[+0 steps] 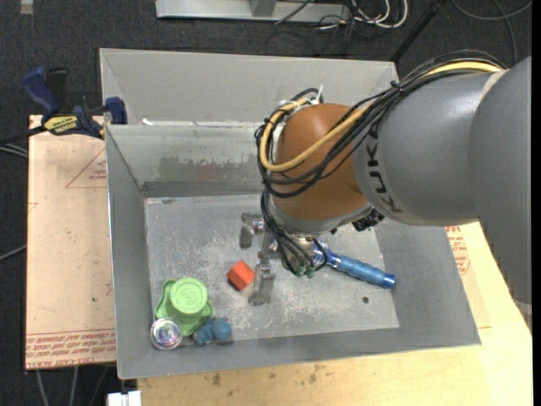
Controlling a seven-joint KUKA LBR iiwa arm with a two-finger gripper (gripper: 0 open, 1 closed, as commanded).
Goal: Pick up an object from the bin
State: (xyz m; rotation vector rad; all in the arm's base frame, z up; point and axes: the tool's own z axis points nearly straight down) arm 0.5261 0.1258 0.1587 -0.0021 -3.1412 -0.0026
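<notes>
My gripper hangs low over the middle of the bin floor, under the orange wrist cover. Its two grey fingers stand apart, one toward the back and one toward the front, so it is open with nothing between them. A small orange-red block lies on the floor just left of the gap, close to the front finger. I cannot tell whether it touches that finger. A blue-handled tool lies to the right of the gripper, its left end hidden under the wrist.
In the bin's front left corner sit a green round lid-like thing, a shiny silver cap and a small blue piece. The big grey arm covers the bin's right rear part.
</notes>
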